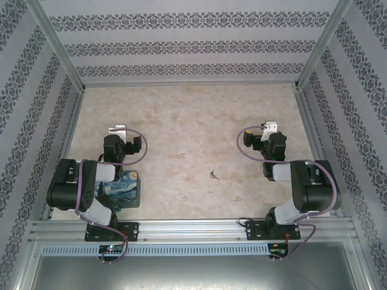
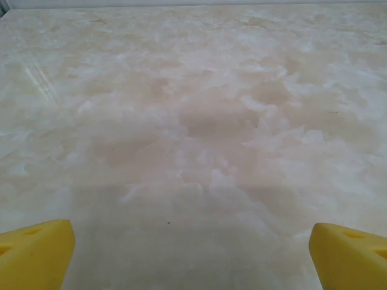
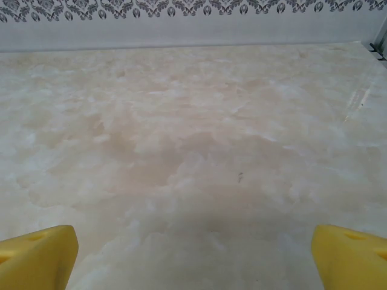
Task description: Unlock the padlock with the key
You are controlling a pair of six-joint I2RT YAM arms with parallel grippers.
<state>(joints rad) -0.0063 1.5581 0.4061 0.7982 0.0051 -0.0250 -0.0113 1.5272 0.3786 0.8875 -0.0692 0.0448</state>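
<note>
Seen from above: a marbled beige table [image 1: 193, 115] inside an aluminium frame [image 1: 57, 45], walled with white wallpaper [image 1: 181, 23] printed in bands of dark damask.

Near the middle of the table, somewhat toward the right arm [image 1: 308, 190], a tiny dark item [image 1: 214, 174] lying alone on bare marble, well apart from both grippers. Too small to tell whether padlock, key or the two together.

At the left gripper [image 2: 192, 257], jaws spread wide: yellow fingertips [image 2: 36, 251] pushed out to the two lower corners of the left wrist view, bare tabletop between. Grips nothing.

At the right gripper [image 3: 193, 257], the same: yellow tips far apart at the lower corners, nothing between but table, running on to the foot of the wallpaper. On that stretch of marble, a dark speck [image 3: 240, 177], too faint to identify.

Beneath the folded left arm [image 1: 78, 190], a flat tin [image 1: 128, 188] painted with a swirling starry night in blue and yellow, partly hidden by the arm, close to the near rail [image 1: 193, 228]. Any lettering on it too small to read.

Purple cables [image 1: 138, 148] looping out from each wrist.
</note>
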